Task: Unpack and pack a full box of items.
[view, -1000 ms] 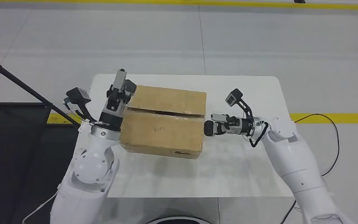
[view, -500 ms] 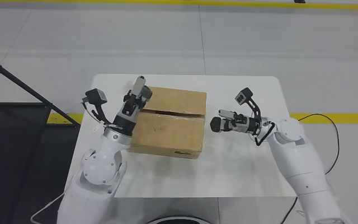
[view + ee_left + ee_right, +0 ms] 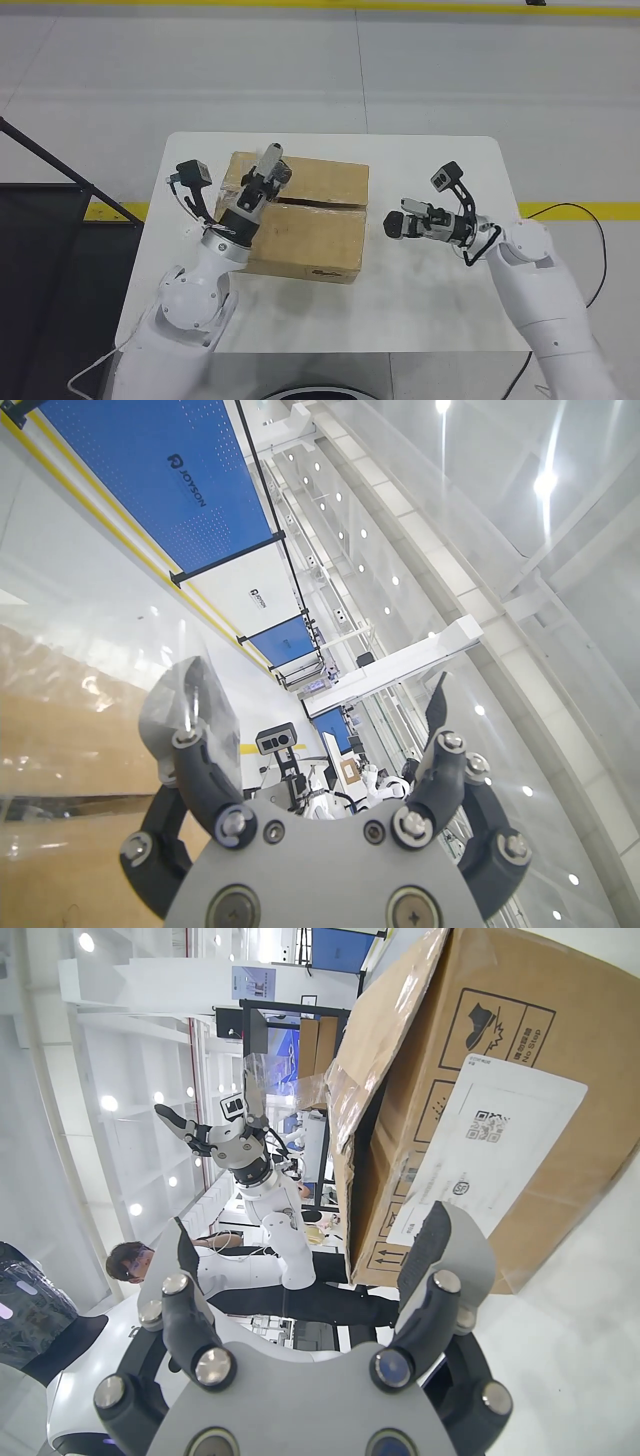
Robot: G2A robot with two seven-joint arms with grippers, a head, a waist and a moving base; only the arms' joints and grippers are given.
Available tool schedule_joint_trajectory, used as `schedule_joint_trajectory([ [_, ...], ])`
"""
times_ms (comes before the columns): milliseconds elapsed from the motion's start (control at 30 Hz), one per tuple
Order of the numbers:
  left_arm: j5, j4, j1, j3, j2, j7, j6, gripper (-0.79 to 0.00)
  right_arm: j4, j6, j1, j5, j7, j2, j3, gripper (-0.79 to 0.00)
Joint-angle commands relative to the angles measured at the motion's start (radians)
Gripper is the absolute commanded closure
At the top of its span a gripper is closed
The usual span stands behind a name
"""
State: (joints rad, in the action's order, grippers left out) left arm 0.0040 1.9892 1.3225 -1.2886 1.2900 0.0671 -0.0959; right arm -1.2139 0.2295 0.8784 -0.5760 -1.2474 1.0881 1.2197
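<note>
**Left gripper over the box seam, tape stuck to one finger**

Top view: the cardboard box (image 3: 300, 215) lies mid-table (image 3: 440, 300) with its long axis running left to right. The seam (image 3: 315, 203) between its two top flaps follows that axis. The left gripper (image 3: 272, 165) hangs over the far-left part of the top, right by the seam, so it is the nearer tool to the flaps. The right gripper (image 3: 393, 225) sits just off the box's right end, apart from it.

Left wrist view: the jaws stand wide with nothing between them. A scrap of clear tape (image 3: 200, 685) clings to one finger, and brown cardboard under glossy film lies beside that finger.

Right wrist view: these jaws are also wide and empty, pointed at the end face with its white label (image 3: 480, 1153). The near flap (image 3: 385, 1028) stands slightly raised over a dark gap, and its edge is ragged and shiny with tape. A clear strip appears to run from that edge to the left arm's finger. Opening the top probably falls to the left arm, by drawing a flap up and away from the seam. The clinging tape could drag on that move.
</note>
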Motion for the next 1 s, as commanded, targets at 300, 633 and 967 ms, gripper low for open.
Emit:
schedule_joint_trajectory([
  [300,-0.001,-0.039,-0.032,0.050,0.012,-0.014,0.007,-0.785,-0.005,0.004,0.023,-0.001,0.000,-0.009,0.029,-0.785],
  [633,-0.001,-0.086,-0.066,0.102,0.027,-0.034,0.013,-0.785,-0.026,0.003,0.066,0.006,0.002,-0.026,0.086,-0.785],
  [967,-0.010,-0.142,-0.105,0.151,0.045,-0.068,0.022,-0.785,-0.035,0.002,0.094,0.003,0.000,-0.036,0.117,-0.785],
])
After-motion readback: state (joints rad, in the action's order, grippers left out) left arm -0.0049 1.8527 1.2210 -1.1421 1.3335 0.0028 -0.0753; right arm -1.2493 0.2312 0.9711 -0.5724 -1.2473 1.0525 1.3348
